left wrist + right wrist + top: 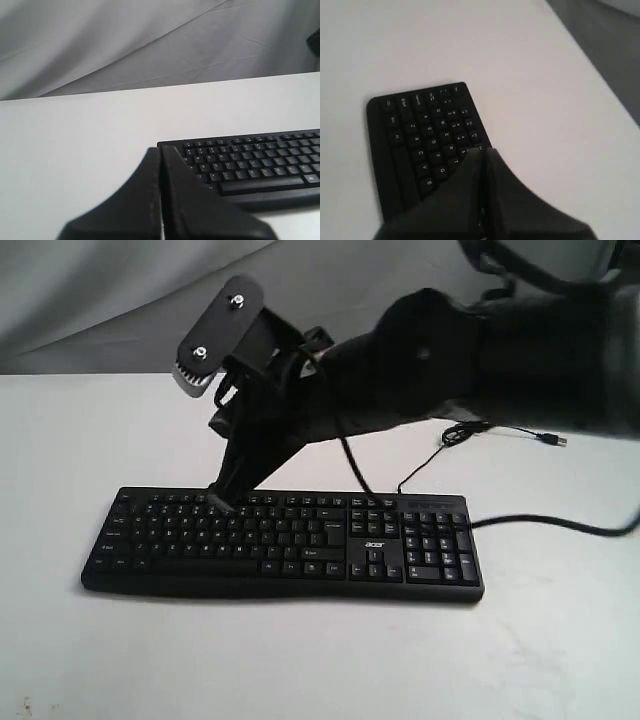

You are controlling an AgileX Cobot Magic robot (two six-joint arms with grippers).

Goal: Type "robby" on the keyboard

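The black keyboard lies lengthwise across the white table, number pad to the right. My right gripper reaches in from the right across the middle. It is shut, and its tip is well above the keyboard's left part. In the right wrist view the shut right gripper covers keys of the keyboard beside the 5 and above the T. My left gripper is shut on nothing, well above bare table off the left end of the keyboard.
A thin black cable runs from the keyboard's back edge to a loose USB plug on the table at the right. A thicker black cable hangs in the air from my right arm. Grey cloth hangs behind the table.
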